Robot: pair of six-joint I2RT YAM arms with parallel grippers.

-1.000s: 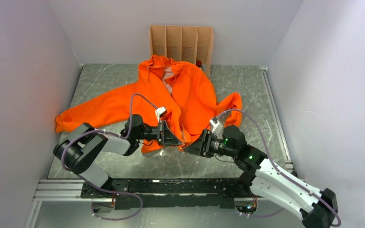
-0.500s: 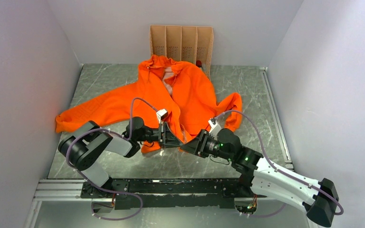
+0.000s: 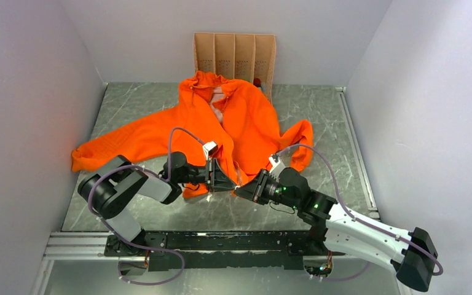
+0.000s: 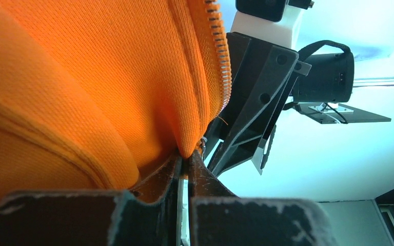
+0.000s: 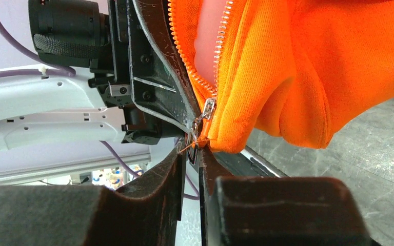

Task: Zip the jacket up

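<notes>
The jacket [image 3: 246,123] lay on the table [image 3: 319,123], collar at the box [image 3: 233,56], front open. At its hem [image 4: 149,154], farthest from the box, the left tool [image 4: 184,166] pinched fabric and the right tool [image 5: 195,151] was closing on the slider's pull. Nearly all the zipping seemingly remained.

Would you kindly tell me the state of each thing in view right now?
Jacket: spread out, front open.
Zipper: undone, slider at the bottom end.
Left gripper: shut on the jacket hem.
Right gripper: closing on the zipper pull.
Box: upright, behind the jacket.
</notes>
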